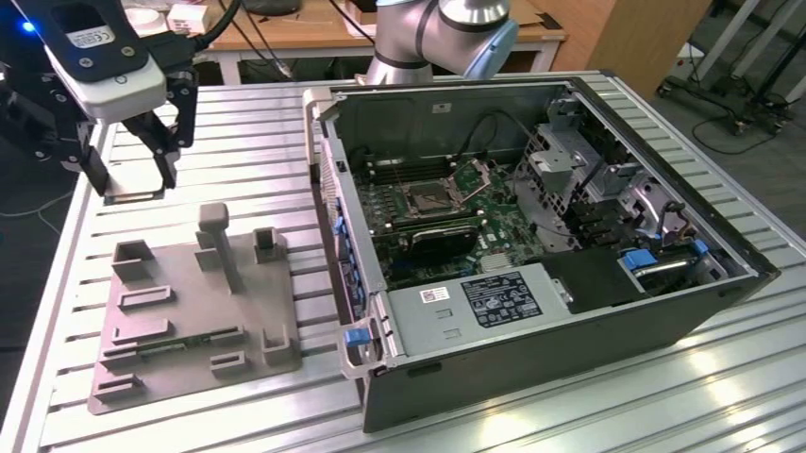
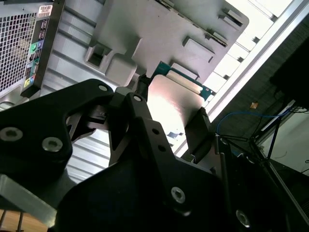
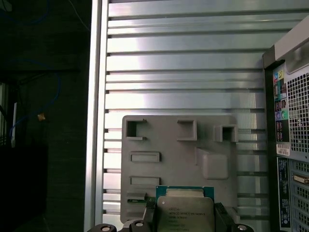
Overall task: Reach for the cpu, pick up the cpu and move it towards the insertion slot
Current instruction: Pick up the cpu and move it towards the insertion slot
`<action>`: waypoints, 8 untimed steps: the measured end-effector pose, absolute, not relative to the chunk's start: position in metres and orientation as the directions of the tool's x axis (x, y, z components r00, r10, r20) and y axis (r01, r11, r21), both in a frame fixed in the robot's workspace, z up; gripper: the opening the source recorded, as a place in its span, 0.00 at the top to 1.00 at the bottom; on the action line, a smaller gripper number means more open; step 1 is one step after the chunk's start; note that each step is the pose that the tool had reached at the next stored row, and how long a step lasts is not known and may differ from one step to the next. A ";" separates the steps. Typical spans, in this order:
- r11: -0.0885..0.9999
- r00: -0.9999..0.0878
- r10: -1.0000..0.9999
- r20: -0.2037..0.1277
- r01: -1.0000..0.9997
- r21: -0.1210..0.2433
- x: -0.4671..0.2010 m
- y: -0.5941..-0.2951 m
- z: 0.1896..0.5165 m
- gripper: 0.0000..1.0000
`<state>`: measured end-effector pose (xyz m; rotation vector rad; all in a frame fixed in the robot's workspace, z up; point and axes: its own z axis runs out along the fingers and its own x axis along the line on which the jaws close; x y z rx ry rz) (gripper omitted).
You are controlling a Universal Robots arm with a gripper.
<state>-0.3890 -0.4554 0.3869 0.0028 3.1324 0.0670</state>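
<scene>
I see cpu held in gripper, dark fingers pressed against two opposite edges. Silvery lid faces camera, green border showing along one edge. Beyond cpu, grey plastic tray lies flat on ribbed metal table, with several square and rectangular pockets moulded into it. Computer case stands just beside tray, mesh panel and coloured ports toward me.
</scene>
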 end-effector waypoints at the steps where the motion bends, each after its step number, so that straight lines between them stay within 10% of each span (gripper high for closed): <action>1: 0.999 -1.000 0.002 -0.008 0.002 0.043 -0.389 -0.455 0.387 0.46; 8: 0.999 -1.000 0.002 -0.009 0.002 0.043 -0.385 -0.455 0.387 0.46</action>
